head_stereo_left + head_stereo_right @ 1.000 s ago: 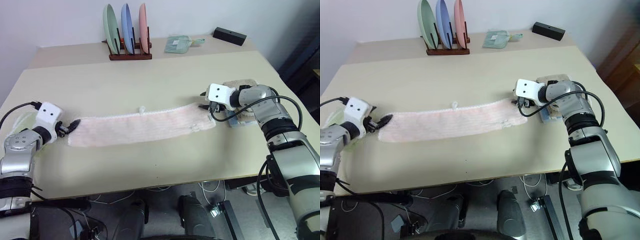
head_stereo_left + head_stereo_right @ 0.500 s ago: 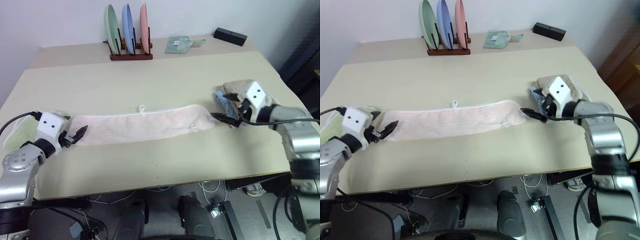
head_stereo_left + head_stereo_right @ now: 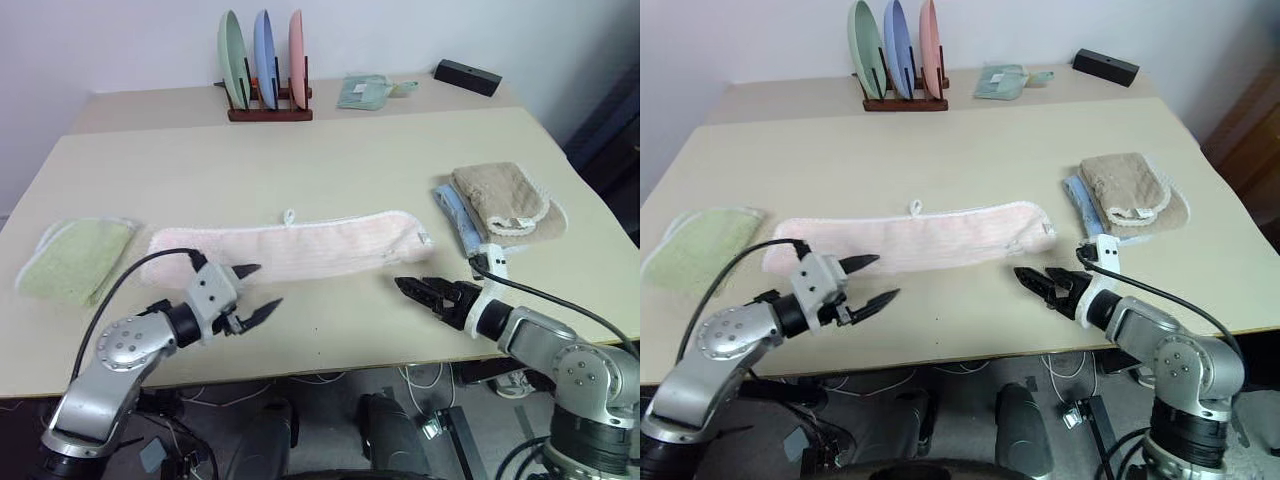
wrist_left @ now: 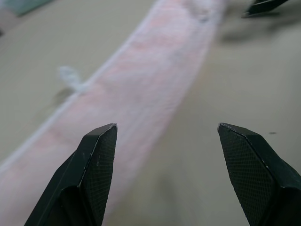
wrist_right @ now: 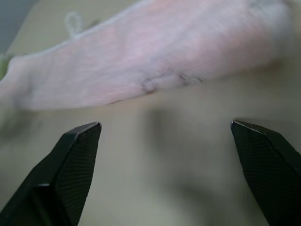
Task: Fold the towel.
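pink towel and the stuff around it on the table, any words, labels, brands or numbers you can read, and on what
No text can be read anywhere.
The towel: a small tag at its right end, too small to show any print.
The black box at the far edge of the table: no marking that can be made out.
The plates in the rack, the green towel and the beige towel: plain, no lettering.

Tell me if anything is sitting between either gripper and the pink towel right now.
Nothing visible does. The left gripper and right gripper are both open over bare table, just in front of the pink towel. The green towel and beige towel lie off to the sides.
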You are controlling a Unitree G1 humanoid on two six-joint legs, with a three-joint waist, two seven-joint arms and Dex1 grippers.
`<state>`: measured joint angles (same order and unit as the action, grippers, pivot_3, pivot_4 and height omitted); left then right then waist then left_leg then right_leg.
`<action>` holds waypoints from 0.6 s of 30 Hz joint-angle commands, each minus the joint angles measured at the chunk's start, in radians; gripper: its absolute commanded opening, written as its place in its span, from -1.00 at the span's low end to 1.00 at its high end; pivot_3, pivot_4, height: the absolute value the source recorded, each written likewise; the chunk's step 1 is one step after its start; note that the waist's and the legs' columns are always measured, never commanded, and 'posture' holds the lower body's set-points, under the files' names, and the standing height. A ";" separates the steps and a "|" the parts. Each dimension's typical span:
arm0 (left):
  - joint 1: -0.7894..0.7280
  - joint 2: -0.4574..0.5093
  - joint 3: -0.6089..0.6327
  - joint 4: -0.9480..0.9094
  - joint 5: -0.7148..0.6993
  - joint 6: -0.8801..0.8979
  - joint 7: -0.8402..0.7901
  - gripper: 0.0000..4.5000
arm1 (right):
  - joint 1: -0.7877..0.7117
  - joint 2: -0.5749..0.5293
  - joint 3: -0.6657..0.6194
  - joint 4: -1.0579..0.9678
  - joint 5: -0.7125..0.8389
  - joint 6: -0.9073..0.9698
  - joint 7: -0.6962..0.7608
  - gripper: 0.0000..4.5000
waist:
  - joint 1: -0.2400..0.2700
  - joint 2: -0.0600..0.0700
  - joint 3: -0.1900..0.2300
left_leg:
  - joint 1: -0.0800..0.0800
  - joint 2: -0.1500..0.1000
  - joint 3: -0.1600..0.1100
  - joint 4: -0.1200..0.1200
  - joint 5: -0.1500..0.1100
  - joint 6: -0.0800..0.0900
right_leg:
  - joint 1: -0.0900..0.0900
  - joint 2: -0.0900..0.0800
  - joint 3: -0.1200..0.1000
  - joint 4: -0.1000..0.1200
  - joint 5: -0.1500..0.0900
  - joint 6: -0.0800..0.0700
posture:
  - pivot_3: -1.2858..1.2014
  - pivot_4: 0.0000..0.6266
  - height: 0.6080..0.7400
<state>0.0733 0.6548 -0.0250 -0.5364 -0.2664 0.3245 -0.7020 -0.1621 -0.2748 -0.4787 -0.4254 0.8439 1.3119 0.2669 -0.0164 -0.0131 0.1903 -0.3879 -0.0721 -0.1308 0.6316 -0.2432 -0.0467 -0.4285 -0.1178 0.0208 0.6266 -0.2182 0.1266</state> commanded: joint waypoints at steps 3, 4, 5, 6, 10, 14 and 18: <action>-0.006 -0.021 -0.044 -0.070 0.004 0.009 0.008 0.56 | -0.152 0.155 -0.146 0.096 0.031 0.027 -0.241 0.99 | 0.002 0.000 0.000 | 0.000 0.000 0.000 0.000 0.000 0.000 | 0.000 0.000 0.000 0.000 0.000 0.000 | 0.03 -0.52 1.00; -0.005 -0.024 -0.045 -0.069 0.007 0.010 0.011 0.56 | -0.184 0.176 -0.170 0.126 0.029 0.018 -0.279 0.99 | 0.002 0.001 0.000 | 0.000 0.000 0.000 0.000 0.000 0.000 | 0.000 0.000 0.000 0.000 0.000 0.000 | 0.03 -0.52 1.00; -0.004 -0.027 -0.045 -0.069 0.009 0.010 0.014 0.56 | -0.219 0.193 -0.191 0.162 0.031 0.010 -0.313 0.99 | 0.003 0.001 -0.001 | 0.000 0.000 0.000 0.000 0.000 0.000 | 0.000 0.000 0.000 0.000 0.000 0.000 | 0.03 -0.52 1.00; -0.002 -0.028 -0.046 -0.069 0.013 0.009 0.016 0.56 | -0.250 0.206 -0.206 0.193 0.030 -0.002 -0.342 0.99 | 0.002 0.001 -0.001 | 0.000 0.000 0.000 0.000 0.000 0.000 | 0.000 0.000 0.000 0.000 0.000 0.000 | 0.03 -0.52 1.00; 0.004 -0.036 -0.041 -0.072 0.021 0.009 0.029 0.56 | -0.326 0.216 -0.227 0.297 0.005 -0.052 -0.422 0.88 | 0.001 0.001 -0.001 | 0.000 0.000 0.000 0.000 0.000 0.000 | 0.000 0.000 0.000 0.000 0.000 0.000 | 0.03 -0.52 1.00; 0.013 -0.052 -0.024 -0.077 0.015 0.014 0.051 0.56 | -0.339 0.208 -0.229 0.320 0.020 -0.085 -0.460 0.21 | 0.001 0.001 -0.001 | 0.000 0.000 0.000 0.000 0.000 0.000 | 0.000 0.000 0.000 0.000 0.000 0.000 | 0.03 -0.52 1.00; 0.030 -0.057 -0.031 -0.082 0.023 0.006 0.060 0.56 | -0.333 0.177 -0.224 0.286 0.043 -0.094 -0.471 -0.68 | -0.002 0.002 -0.001 | 0.000 0.000 0.000 0.000 0.000 0.000 | 0.000 0.000 0.000 0.000 0.000 0.000 | 0.03 -0.52 1.00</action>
<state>0.1007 0.6027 -0.0643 -0.5736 -0.2478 0.3411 -0.6473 -0.4902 -0.0781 -0.6945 -0.0961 0.8680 1.2340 -0.1996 -0.0182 -0.0110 0.1895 -0.3877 -0.0723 -0.1309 0.6312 -0.2432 -0.0464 -0.4283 -0.1176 0.0206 0.6265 -0.2182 0.1267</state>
